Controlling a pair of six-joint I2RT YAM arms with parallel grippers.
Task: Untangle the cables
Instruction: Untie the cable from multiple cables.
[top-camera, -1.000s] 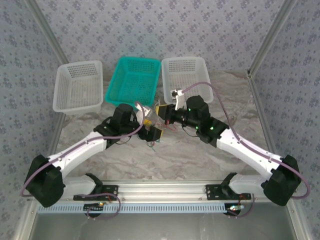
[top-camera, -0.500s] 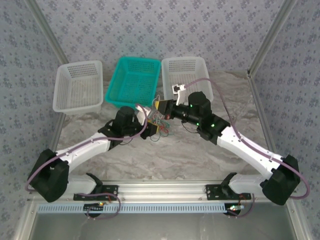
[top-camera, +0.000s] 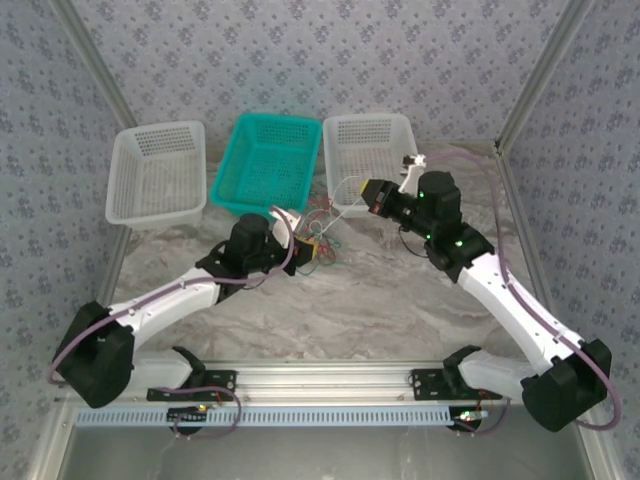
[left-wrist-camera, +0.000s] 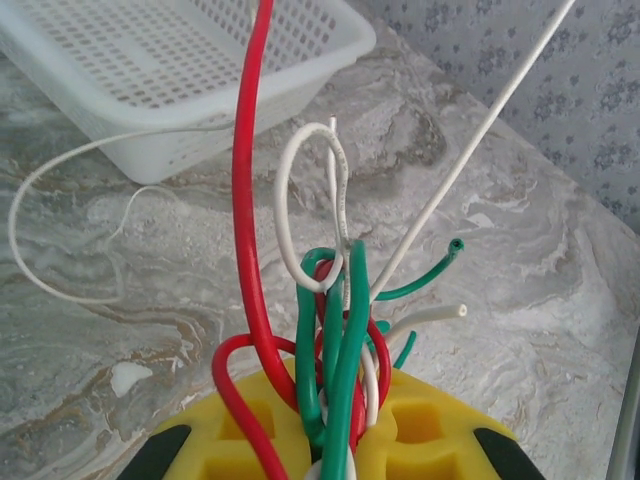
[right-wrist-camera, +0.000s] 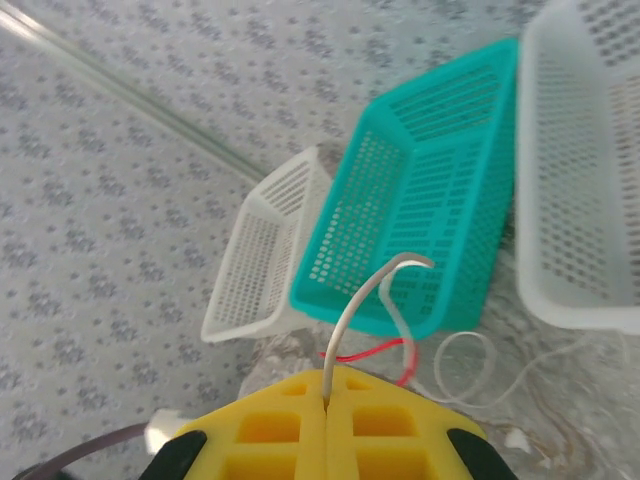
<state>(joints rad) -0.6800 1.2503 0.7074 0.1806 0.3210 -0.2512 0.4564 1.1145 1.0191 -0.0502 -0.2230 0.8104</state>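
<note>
Your left end effector (top-camera: 306, 252) sits near the middle of the tabletop (top-camera: 400, 300), just in front of the teal basket (top-camera: 268, 163). The cables (top-camera: 320, 230) are bunched right at its tip, between your 2 arms. In the left wrist view its yellow pads (left-wrist-camera: 215, 455) are squeezed in on that bundle, with almost no gap. Green, red and white strands rise out from between them. 1 red strand (left-wrist-camera: 245, 180) climbs steeply to the top of the view, and a white one curls into a loop above the green.

Your right end effector (top-camera: 372, 195) hangs in front of the right white basket (top-camera: 370, 145), apart from the clump and off to its right. In the right wrist view its pads are fully closed, pinching a single white cable (right-wrist-camera: 345, 335) that arches up out of the seam between them. In the left wrist view a white strand runs straight from the bundle toward the upper right corner.

A thin pale wire (left-wrist-camera: 100, 146) lies in a loose curve on the tabletop beside a white basket. You cannot tell whether it joins the held bundle.

The left white basket (top-camera: 158, 172) stands beside the teal one along the far edge, well apart from both end effectors.
</note>
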